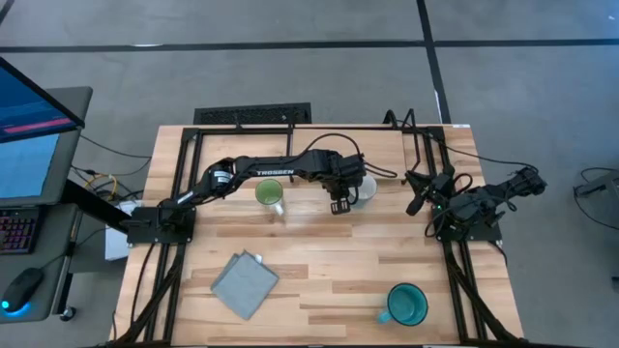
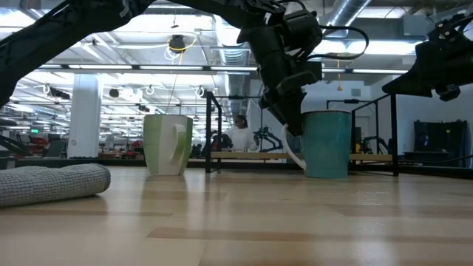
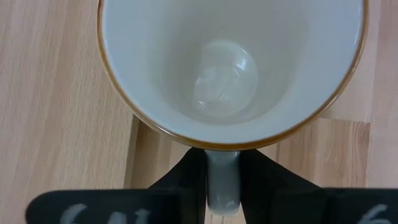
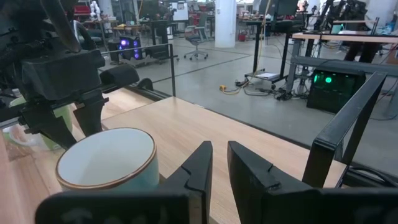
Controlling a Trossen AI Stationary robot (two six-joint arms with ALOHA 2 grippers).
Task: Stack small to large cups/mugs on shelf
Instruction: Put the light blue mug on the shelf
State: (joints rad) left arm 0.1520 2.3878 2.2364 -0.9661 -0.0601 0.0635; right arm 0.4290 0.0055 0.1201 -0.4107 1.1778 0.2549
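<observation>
The teal mug [image 1: 366, 188] with a white inside and a brown rim stands upright, mouth up, at the table's middle far part; it also shows in the left wrist view [image 3: 230, 68] and the right wrist view [image 4: 106, 165]. My left gripper [image 1: 338, 205] is shut on its handle. The light green mug [image 1: 270, 193] stands upright on the table to its left. The other teal mug [image 1: 406, 304] stands upright near the front right. The shelf [image 2: 244, 155] shows as a low plank far back. My right gripper [image 4: 220, 155] is slightly open and empty, just right of the brown-rimmed mug. My left gripper pinches the brown-rimmed mug's handle [image 3: 222, 180] between its two fingers [image 3: 186, 177]. The fingers come from above, pointing down, on the mug's near-left side. The mug stays upright with its mouth up. Its base rests on the wood below.
A folded grey cloth [image 1: 244, 282] lies at the front left of the table. Black metal frame bars [image 1: 426, 155] stand at the far right, close to my right arm. A monitor and keyboard stand off the table's left side.
</observation>
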